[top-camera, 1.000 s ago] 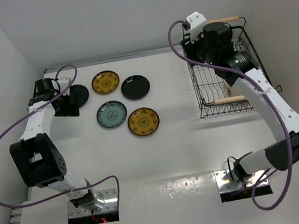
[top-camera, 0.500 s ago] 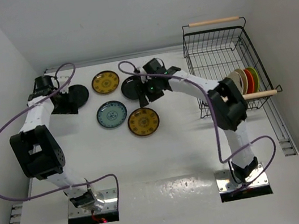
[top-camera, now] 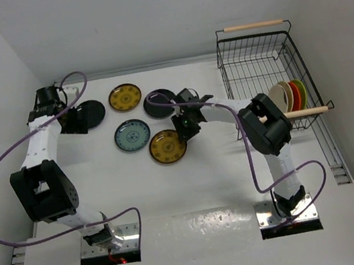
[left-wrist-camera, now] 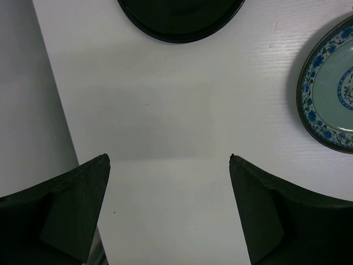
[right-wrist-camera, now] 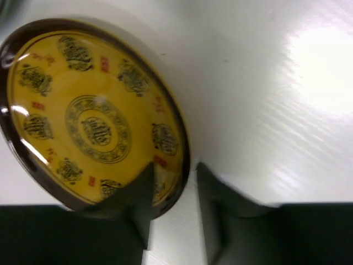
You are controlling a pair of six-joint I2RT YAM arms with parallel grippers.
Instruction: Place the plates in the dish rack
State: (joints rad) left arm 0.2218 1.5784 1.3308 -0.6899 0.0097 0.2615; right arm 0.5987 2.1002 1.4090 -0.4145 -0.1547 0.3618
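The job looks somewhere near half done. The dish rack point(top-camera: 256, 58) at the right of the surface point(top-camera: 207, 189) already carries a row of racked plates point(top-camera: 290, 94) standing on edge by its front handle, with cream, orange-red and lime green among them. Their exact count is hard to read from above. Five plates are left lying flat, well apart from the rack: the left black plate point(top-camera: 90, 112), the far mustard plate point(top-camera: 125, 97), the middle black plate point(top-camera: 157, 105), the blue-grey plate point(top-camera: 131, 135) and the near mustard plate point(top-camera: 168, 145). The right claw point(right-wrist-camera: 175, 165) is down at the near mustard plate, one finger over its face and the other outside the rim, with a narrow gap between them. I cannot tell whether it has actually pinched the rim. The left claw point(left-wrist-camera: 169, 160) hangs wide over bare surface with nothing between its fingers, the left black plate just ahead of it and the blue-grey plate off to one side. Judging by that, the near mustard plate seems next for the rack, leaving four more to fetch.
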